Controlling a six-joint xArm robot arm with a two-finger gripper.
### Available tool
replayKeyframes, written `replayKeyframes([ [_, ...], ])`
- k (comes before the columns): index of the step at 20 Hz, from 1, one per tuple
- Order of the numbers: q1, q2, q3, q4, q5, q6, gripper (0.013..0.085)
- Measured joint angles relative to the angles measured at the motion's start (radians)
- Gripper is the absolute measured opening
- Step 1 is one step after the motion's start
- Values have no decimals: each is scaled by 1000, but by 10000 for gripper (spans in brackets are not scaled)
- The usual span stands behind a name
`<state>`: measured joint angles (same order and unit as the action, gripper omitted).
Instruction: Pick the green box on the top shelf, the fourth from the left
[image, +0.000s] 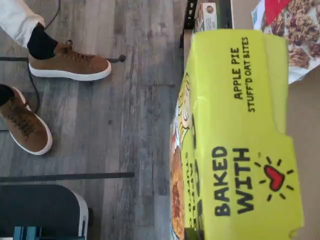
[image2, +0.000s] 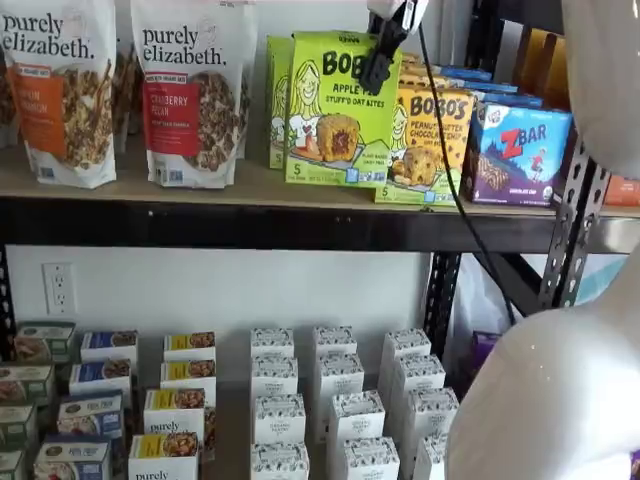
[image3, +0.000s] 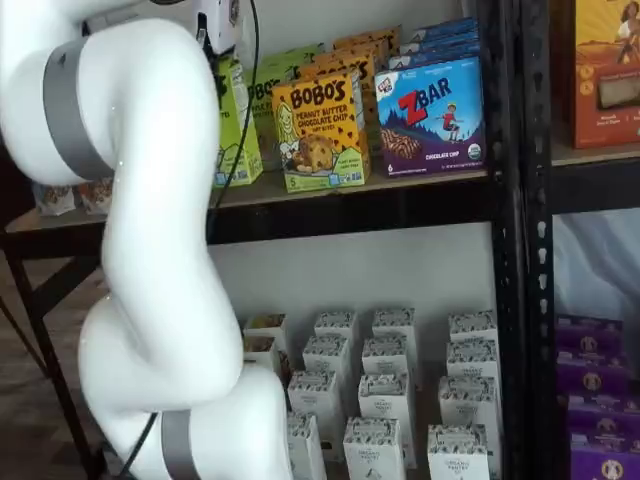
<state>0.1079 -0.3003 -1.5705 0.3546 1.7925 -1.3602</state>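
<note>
The green box (image2: 335, 115) stands upright near the front edge of the top shelf (image2: 250, 187), with a second green carton just behind it on the left. In the wrist view its lime top panel (image: 240, 135) fills much of the right half close up and reads "Apple Pie Stuff'd Oat Bites". My gripper (image2: 380, 62) hangs from the view's top edge with a cable beside it. One black finger lies over the box's front face at its upper right; the other finger is hidden. In a shelf view the green box (image3: 238, 125) shows partly behind my white arm.
Two granola bags (image2: 190, 90) stand left of the green box. An orange-yellow Bobo's box (image2: 425, 140) and a blue Zbar box (image2: 515, 150) stand to its right. Small white cartons (image2: 335, 410) fill the lower shelf. A person's brown shoes (image: 70, 64) are on the floor.
</note>
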Motion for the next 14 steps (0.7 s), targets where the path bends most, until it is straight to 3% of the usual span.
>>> replayKeyframes([
  [14, -54, -75, 95, -10, -3, -59, 210],
])
